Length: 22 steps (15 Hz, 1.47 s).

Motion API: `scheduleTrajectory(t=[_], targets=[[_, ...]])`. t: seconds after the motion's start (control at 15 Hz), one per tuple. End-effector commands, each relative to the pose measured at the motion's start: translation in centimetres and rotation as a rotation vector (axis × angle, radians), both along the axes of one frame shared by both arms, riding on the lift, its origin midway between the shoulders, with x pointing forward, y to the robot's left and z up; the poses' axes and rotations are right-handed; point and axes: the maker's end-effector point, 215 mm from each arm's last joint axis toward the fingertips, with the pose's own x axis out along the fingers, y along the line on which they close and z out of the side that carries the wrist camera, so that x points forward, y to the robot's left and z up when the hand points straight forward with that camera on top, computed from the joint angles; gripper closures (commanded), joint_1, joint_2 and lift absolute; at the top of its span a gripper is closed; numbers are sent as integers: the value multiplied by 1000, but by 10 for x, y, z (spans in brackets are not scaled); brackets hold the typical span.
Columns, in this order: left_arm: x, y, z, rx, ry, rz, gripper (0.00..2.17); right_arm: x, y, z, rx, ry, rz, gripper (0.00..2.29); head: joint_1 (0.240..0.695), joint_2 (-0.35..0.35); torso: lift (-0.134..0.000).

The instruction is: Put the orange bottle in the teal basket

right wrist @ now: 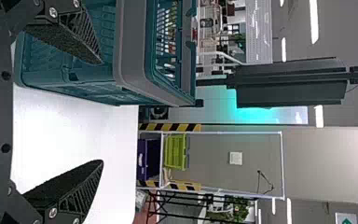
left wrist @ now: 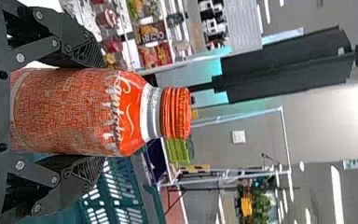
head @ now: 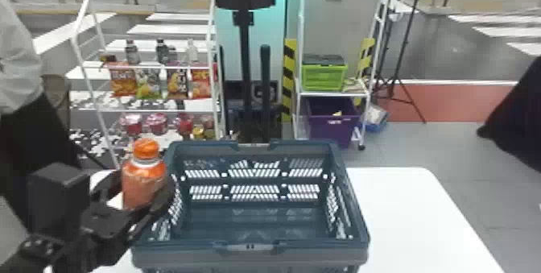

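Observation:
My left gripper is shut on the orange bottle, holding it upright at the left wall of the teal basket, about rim height. In the left wrist view, the bottle lies between the two fingers of my left gripper, its orange cap pointing away from the palm; the basket shows beside it. The basket's inside looks bare. In the right wrist view, my right gripper stands open with nothing between its fingers, near the basket's side.
Beneath the basket is a white table, reaching out to its right. Behind it stand a snack rack, a dark pole stand and a white rack with a green crate and a purple bin.

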Motion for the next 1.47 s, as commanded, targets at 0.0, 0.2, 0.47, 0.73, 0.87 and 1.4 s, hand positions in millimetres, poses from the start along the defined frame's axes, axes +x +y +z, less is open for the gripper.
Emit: scheduleTrajectory(t=[0.0, 0.2, 0.47, 0.73, 0.87, 1.4], targets=[[21, -14, -9, 32, 27, -61, 515, -3, -2, -1, -2, 4, -11, 134, 499, 0, 0], [53, -53, -30, 68, 100, -205, 515, -7, -4, -3, -6, 7, -23, 134, 499, 0, 0], [85, -93, -64, 104, 248, -336, 515, -11, -12, -5, -5, 3, -53, 134, 499, 0, 0], [112, -110, -105, 185, 435, -418, 515, -12, -16, -3, 0, -12, -68, 134, 499, 0, 0], [124, -109, -122, 240, 494, -430, 515, -12, -16, 1, 2, -26, -69, 134, 499, 0, 0], [120, -126, -179, 384, 727, -520, 515, -12, -18, 2, 2, -28, -73, 134, 499, 0, 0]])
